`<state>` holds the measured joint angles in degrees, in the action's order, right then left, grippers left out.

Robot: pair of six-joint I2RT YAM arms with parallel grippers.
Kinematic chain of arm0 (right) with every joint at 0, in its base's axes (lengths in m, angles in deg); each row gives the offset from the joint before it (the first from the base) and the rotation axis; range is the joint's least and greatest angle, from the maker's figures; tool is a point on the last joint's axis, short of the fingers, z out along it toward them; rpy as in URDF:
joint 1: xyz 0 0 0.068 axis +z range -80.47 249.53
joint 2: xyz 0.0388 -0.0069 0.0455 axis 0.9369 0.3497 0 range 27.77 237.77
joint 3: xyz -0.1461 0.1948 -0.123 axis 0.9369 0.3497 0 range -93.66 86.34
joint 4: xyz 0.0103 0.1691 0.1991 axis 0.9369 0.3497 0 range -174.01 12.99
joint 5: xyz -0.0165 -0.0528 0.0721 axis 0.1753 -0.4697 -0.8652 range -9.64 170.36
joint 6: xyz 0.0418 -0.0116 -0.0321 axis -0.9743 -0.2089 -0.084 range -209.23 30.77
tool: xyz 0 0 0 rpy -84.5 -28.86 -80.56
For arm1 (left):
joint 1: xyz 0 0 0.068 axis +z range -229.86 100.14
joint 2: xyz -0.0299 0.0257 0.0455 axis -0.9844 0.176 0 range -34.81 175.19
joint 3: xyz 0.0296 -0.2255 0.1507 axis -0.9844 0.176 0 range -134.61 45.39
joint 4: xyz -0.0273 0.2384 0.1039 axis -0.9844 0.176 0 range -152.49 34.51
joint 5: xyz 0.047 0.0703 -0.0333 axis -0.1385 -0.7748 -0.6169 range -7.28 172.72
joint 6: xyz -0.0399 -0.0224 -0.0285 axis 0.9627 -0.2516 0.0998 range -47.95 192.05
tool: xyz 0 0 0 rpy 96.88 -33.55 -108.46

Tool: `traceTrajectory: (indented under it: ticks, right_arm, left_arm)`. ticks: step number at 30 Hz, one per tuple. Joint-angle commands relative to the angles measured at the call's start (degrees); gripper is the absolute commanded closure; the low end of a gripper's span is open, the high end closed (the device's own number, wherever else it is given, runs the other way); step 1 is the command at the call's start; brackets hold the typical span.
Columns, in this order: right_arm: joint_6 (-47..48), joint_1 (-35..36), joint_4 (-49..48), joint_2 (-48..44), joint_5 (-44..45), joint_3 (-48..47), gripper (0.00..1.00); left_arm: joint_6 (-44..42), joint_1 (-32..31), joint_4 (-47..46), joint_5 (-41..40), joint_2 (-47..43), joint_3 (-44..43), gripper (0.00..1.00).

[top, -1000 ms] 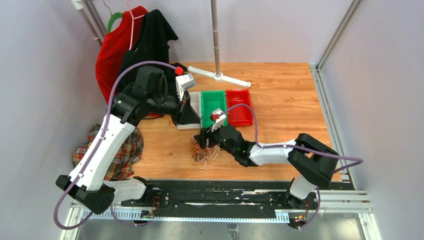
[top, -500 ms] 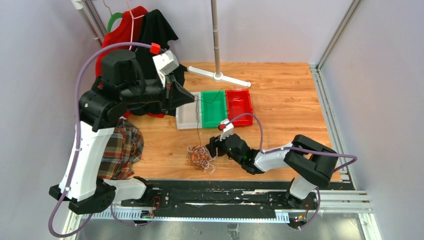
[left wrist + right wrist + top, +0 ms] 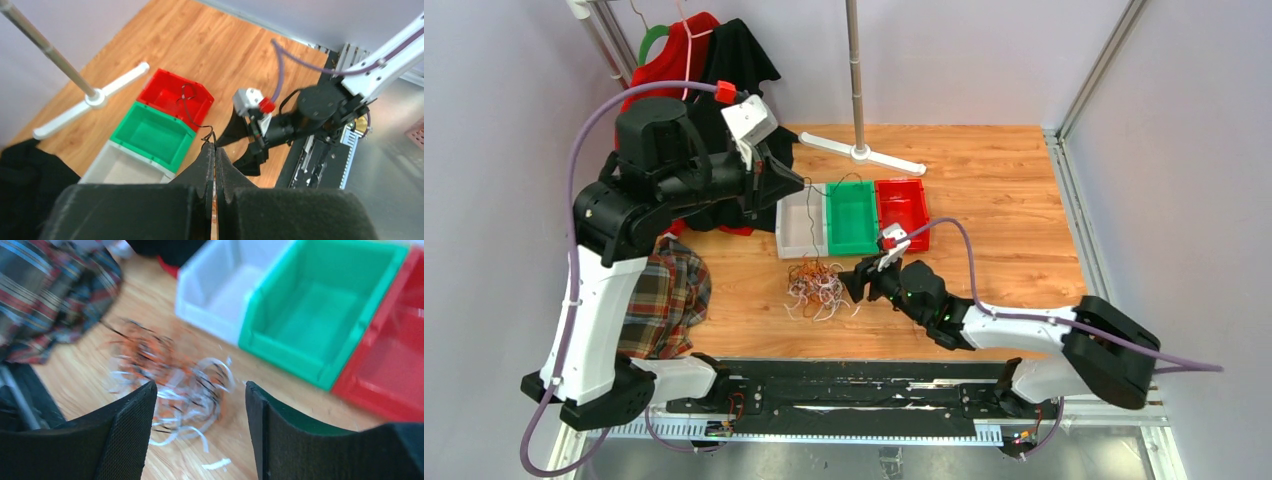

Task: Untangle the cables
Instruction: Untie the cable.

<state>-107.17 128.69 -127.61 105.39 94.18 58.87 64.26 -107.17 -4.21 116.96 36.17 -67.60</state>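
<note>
Many thin cables (image 3: 816, 288) lie tangled on the tabletop (image 3: 994, 200) at the overhead frame's centre, below the white bin (image 3: 799, 230). The right claw (image 3: 856, 281) gapes just beside them; the left claw (image 3: 215, 150), higher up, is closed, seemingly pinching one black strand (image 3: 210, 134).

Open floor: bare table (image 3: 1004, 200) R of red bin (image 3: 904, 215), through to far R corner; approach free there. Centre blocked by row of white bin (image 3: 796, 228), green bin (image 3: 852, 218), red bin, side by side. Far side: stand base (image 3: 864, 153) and pole (image 3: 855, 80). L: hung clothes (image 3: 699, 90), plaid cloth (image 3: 664, 300) at near L. L gripper (image 3: 215, 150) above white bin, pinching strand (image 3: 206, 131) that crosses over bins. Tangle (image 3: 817, 285) sits just before white bin; R gripper (image 3: 856, 284) just R of it, jaws wide.
</note>
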Motion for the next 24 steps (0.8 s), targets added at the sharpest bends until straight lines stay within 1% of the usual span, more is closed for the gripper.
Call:
traceTrajectory:
  ticks: [1, 5, 8, 13, 18, 24]
  right_arm:
    - [7.09, 2.32, 6.33, -5.4, -6.7, -7.18, 0.34]
    - [10.68, 4.5, 9.68, -4.88, -12.58, -12.07, 0.33]
    - [11.29, 4.87, 9.48, -2.99, -13.16, -14.18, 0.33]
    - [12.03, 4.83, 7.0, 1.55, -11.13, -17.86, 0.35]
    - [13.08, 4.76, 7.63, 5.92, -9.09, -21.83, 0.43]
    - [12.07, 4.74, 8.62, 10.61, -10.38, -25.34, 0.57]
  left_arm:
    - [-0.45, -0.46, -0.51, 0.18, -0.31, 3.28, 1.0]
    - [-0.43, -0.46, -0.54, 0.41, -0.4, 4.65, 1.0]
    - [-0.3, -0.46, -0.54, 1.06, -0.57, 4.83, 1.0]
    - [0.32, -0.46, -0.49, 1.92, -0.79, 4.73, 1.0]
    - [0.61, -0.46, -0.53, 2.33, -1.48, 3.83, 1.0]
    - [1.5, -0.46, -0.56, 2.99, -2.14, 2.11, 0.99]
